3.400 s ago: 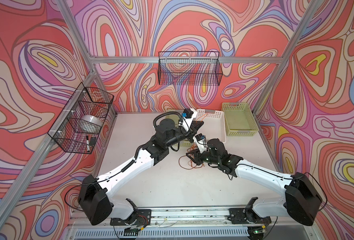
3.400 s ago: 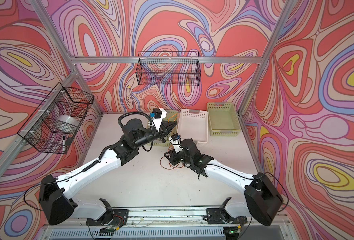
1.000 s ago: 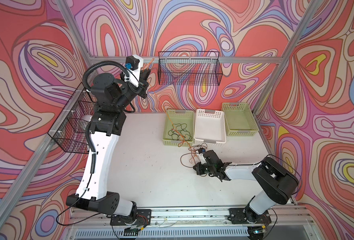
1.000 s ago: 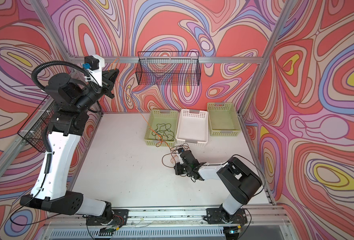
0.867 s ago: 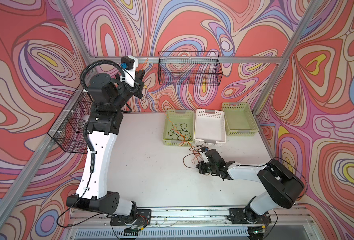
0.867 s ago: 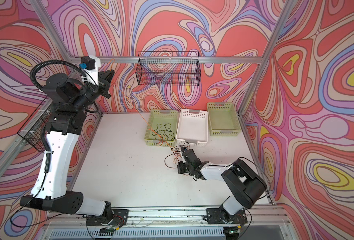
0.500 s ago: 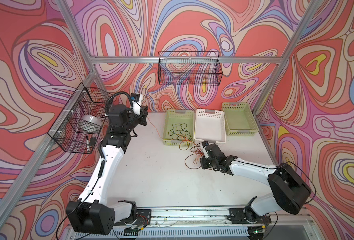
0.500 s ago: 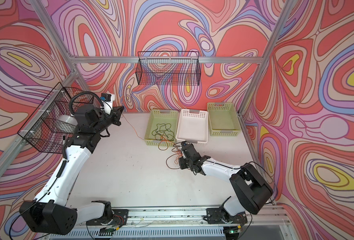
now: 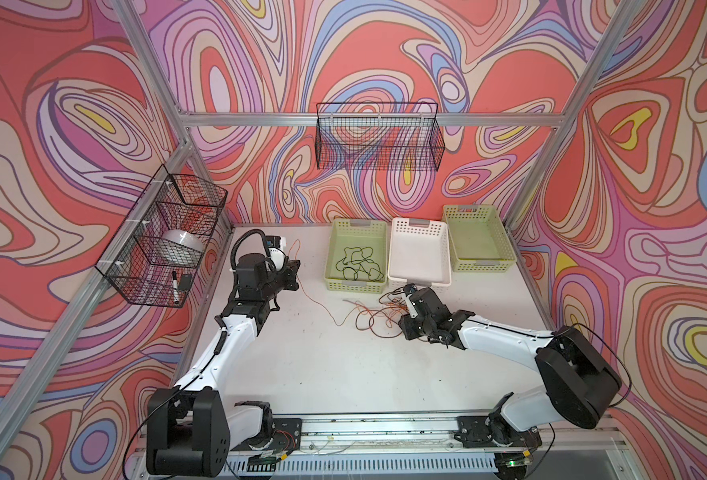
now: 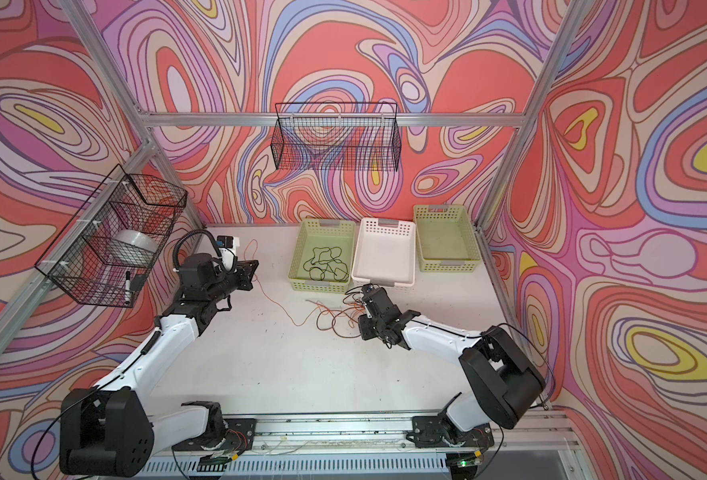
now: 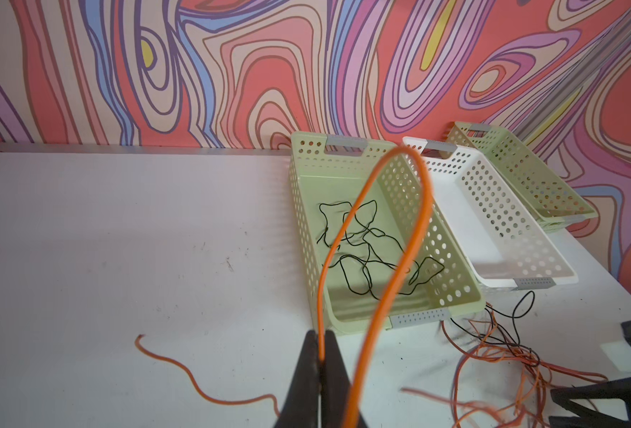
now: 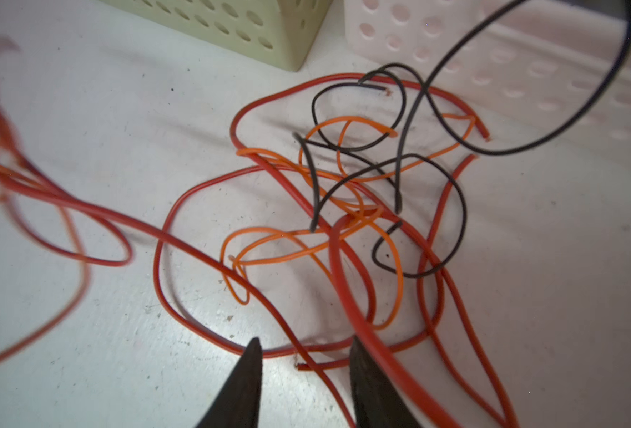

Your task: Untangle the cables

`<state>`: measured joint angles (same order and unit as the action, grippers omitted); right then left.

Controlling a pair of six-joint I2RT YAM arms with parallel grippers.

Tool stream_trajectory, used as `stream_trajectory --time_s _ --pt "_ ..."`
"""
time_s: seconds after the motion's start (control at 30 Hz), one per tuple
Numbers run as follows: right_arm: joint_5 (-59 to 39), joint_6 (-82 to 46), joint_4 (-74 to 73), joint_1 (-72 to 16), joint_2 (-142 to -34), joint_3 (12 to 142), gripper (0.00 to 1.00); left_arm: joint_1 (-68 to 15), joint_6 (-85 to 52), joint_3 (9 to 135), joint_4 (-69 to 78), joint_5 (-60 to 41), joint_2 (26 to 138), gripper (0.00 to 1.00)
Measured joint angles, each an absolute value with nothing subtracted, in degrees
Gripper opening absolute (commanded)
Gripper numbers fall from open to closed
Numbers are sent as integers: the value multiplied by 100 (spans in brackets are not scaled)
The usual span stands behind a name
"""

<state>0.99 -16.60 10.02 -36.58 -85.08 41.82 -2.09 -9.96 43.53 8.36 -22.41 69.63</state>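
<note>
**Between the arms: one orange cable runs from the left grip to the knot**

In both top views, the left gripper (image 9: pixel 291 277) sits well apart from the tangle (image 9: pixel 374 318). The right gripper (image 9: pixel 408 291) is just beside it, so it is nearer. Three baskets (image 9: pixel 420 222) stand behind, one holding a single dark cable (image 9: pixel 358 266).

Left wrist view: jaws pinch the orange cable (image 11: pixel 423 207), which trails sideways toward the tangle.

Right wrist view: jaws apart, clamping nothing. Red, orange and black strands cross ahead, count unclear.
</note>
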Motion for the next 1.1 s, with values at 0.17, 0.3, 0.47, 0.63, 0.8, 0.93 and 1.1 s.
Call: stream_trajectory --time_s 0.17,0.3,0.47,0.63,0.8,0.93,1.1 --pt "-64 -1452 687 -3673 -8464 4176 49 -209 -1079 4180 921 -2338 7043 26" --pt "-357 -1212 532 -3684 -8438 4228 49 -209 -1094 4178 1002 -2335 7065 61" --pt "-766 -930 517 -3739 -8514 4447 49 -209 -982 4327 648 -2021 7096 84" --pt "-1138 -725 506 -3828 -8871 4696 48 -209 -819 4731 154 -1562 7159 100" --pt "-1256 -556 591 -3944 -9299 4895 46 -207 -464 4960 -200 -1682 7159 93" --pt "-1260 -489 617 -3957 -9727 5194 46 -399 213 4984 -563 -2233 7177 85" --pt "-1291 -447 622 -3957 -10326 5618 41 -1055 1256 4958 -1273 -2569 7282 79"
